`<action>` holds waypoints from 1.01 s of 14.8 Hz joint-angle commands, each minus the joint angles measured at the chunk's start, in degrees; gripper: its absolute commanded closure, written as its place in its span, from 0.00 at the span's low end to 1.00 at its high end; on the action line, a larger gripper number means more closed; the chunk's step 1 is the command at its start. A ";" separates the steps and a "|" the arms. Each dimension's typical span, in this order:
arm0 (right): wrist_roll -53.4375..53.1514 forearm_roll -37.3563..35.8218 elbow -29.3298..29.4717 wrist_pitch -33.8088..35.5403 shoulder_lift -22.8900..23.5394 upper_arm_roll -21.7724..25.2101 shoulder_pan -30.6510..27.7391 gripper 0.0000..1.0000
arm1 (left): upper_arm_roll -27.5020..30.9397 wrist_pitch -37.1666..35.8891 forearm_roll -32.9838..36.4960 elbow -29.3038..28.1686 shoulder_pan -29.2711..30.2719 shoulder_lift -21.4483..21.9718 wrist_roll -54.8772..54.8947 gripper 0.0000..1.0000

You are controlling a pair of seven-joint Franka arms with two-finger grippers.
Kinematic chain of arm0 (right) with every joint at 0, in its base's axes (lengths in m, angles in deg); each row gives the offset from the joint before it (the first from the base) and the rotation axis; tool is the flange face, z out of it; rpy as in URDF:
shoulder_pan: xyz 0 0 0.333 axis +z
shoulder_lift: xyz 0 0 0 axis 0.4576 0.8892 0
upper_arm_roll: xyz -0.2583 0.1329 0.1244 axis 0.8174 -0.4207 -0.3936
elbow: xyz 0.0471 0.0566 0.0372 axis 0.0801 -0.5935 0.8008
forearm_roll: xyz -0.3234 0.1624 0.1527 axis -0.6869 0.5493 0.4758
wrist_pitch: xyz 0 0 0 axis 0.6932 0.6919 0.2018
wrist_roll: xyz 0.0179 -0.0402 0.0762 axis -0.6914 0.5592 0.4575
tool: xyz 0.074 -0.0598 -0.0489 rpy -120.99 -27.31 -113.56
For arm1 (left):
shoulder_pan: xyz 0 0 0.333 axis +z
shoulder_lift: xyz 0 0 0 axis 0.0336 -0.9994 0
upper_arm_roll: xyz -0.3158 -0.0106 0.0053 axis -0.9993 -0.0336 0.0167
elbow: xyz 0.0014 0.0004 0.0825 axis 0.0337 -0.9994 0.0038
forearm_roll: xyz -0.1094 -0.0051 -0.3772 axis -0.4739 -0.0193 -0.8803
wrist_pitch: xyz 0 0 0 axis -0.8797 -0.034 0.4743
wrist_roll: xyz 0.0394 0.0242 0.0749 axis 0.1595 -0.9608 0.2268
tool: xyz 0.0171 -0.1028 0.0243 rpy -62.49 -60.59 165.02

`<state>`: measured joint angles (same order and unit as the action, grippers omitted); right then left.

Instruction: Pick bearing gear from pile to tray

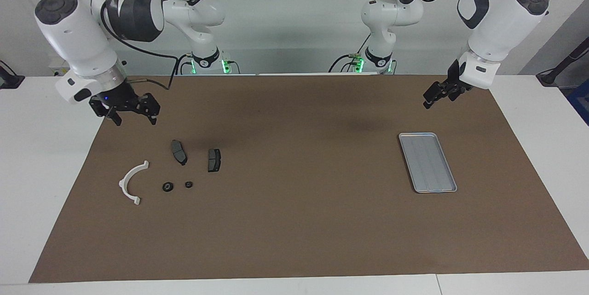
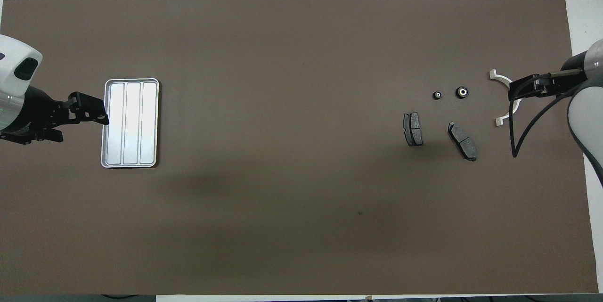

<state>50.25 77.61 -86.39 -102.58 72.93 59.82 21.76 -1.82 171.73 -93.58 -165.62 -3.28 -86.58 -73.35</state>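
**Both grippers raised, parts untouched on the mat**

While both arms hang above the brown mat (image 1: 294, 221), nothing is gripped. The right gripper (image 1: 132, 119) hovers over the mat's edge at the right arm's end, its fingers spread apart and empty. The left gripper (image 1: 431, 98) hangs over the mat close to the tray (image 1: 448, 190); its fingers are parted.

The pile lies toward the right arm's end: a white bracket (image 1: 131, 182), two dark plates (image 1: 178, 152) (image 1: 214, 159), and, farther from the robots, two small black round pieces, a larger one (image 1: 168, 187) and a smaller one (image 1: 188, 184), lying apart. The tray sits flat at the left arm's end, holding nothing.
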 commanded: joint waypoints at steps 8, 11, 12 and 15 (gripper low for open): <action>1.28 -0.26 0.89 -12.38 12.96 -0.55 -0.77 0.00 | -0.06 0.25 -0.19 -0.38 0.30 0.88 0.24 0.00; 1.19 -0.35 0.80 -15.46 15.86 -0.55 -0.41 0.00 | -0.06 0.25 -0.28 -0.38 0.21 0.88 0.24 0.00; 1.19 -0.35 0.63 -16.69 16.57 -0.46 -0.41 0.00 | -0.06 0.34 -0.28 -0.38 0.21 0.88 0.24 0.00; 1.37 -0.44 0.28 -19.67 18.94 -0.46 -0.41 0.00 | -0.06 0.34 -0.28 -0.38 0.30 0.88 0.24 0.00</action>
<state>50.25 77.56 -86.30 -119.79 90.21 59.61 21.66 -1.82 171.73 -93.58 -165.62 -3.28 -86.58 -73.35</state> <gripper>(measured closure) 0.000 0.000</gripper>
